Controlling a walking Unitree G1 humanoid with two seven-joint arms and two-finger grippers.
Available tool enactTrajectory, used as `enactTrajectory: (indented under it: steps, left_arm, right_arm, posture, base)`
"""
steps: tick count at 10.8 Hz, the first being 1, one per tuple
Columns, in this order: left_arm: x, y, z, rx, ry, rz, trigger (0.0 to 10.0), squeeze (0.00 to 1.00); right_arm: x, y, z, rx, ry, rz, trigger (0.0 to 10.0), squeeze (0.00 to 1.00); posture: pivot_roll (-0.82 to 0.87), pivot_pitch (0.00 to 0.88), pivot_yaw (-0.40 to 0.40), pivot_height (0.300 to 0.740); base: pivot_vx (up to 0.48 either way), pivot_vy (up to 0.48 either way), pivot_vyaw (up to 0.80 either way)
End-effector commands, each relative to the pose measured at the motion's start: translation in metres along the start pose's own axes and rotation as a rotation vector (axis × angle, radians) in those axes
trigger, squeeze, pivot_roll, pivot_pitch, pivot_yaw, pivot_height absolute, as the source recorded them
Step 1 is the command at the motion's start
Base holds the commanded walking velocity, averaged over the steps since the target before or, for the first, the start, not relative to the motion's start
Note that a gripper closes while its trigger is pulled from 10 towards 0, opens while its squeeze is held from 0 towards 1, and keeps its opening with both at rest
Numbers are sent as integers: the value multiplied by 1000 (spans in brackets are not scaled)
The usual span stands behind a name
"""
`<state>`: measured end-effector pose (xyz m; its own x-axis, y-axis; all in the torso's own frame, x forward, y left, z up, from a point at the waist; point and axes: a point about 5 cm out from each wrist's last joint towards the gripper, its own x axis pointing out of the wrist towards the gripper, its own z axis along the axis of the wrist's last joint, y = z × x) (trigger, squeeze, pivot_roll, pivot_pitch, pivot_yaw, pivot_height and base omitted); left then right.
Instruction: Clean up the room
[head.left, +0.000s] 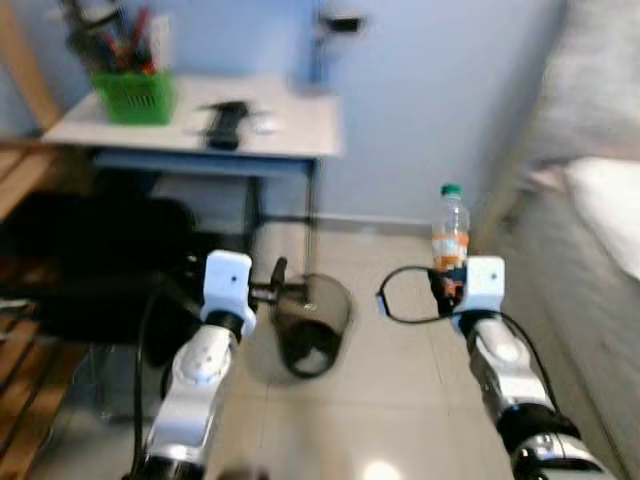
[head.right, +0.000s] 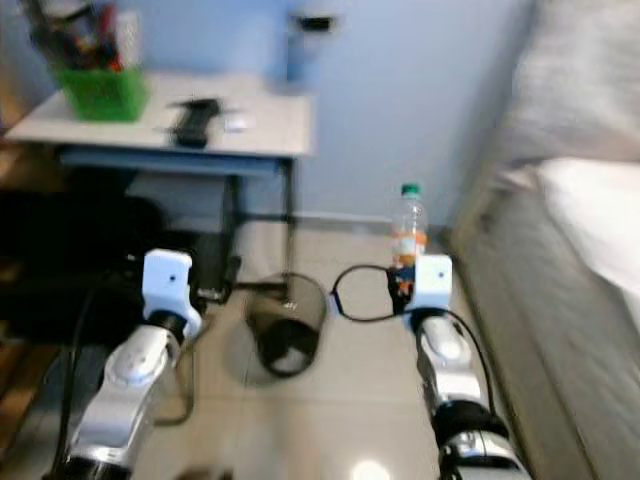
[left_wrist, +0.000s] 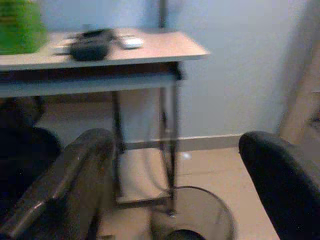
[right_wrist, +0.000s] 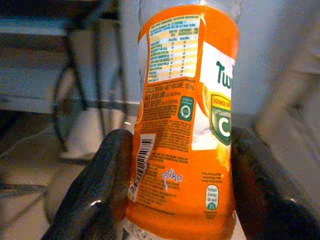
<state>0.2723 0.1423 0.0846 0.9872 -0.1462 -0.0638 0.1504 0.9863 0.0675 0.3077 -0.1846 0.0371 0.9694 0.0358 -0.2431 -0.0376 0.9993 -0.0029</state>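
A clear plastic bottle (head.left: 451, 228) with a green cap and an orange label (right_wrist: 185, 100) stands upright above the floor, with my right gripper (head.left: 446, 285) shut on its lower part. In the right wrist view a black finger (right_wrist: 107, 175) presses on each side of the label. A dark see-through waste bin (head.left: 312, 322) stands on the tiled floor between my arms, to the left of the bottle. My left gripper (head.left: 278, 282) hovers at the bin's left rim, open and holding nothing; the bin's rim (left_wrist: 200, 192) lies below its fingers.
A white desk (head.left: 290, 125) on thin black legs stands against the blue wall behind the bin, carrying a green basket (head.left: 135, 95) and a black object (head.left: 225, 122). A bed (head.left: 590, 240) runs along the right. Dark bags (head.left: 90, 260) and wooden slats (head.left: 25, 370) are at the left.
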Motion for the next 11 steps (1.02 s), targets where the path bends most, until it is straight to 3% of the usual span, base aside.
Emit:
enactTrajectory:
  steps: [1, 5, 7, 9, 11]
  left_arm:
    - [-1, 4, 3, 3, -12, 5, 10000, 0]
    - [-1, 0, 3, 5, -17, -9, 10000, 0]
    - [-2, 1, 3, 33, -2, 0, 10000, 0]
    - [-5, -20, -4, 52, 49, -214, 10000, 0]
    - [-12, -43, -4, 104, 53, -386, 10000, 0]
  right_arm:
    - [2, 7, 3, -3, -14, 21, 10000, 0]
    - [3, 8, -3, 5, 35, 29, 10000, 0]
    - [0, 19, -24, -4, 174, 109, 10000, 0]
    - [-4, 29, -45, -70, 318, 193, 10000, 0]
    - [1, 44, -43, -148, 355, 256, 10000, 0]
  posture:
    - [4, 0, -29, 710]
    - [7, 0, -32, 710]
    - [25, 0, -48, 710]
    - [57, 0, -79, 710]
    - [96, 0, -132, 710]
  base:
    - [446, 0, 0]
    - [418, 93, 0]
    - [0, 0, 0]
    - [0, 0, 0]
    - [0, 0, 0]
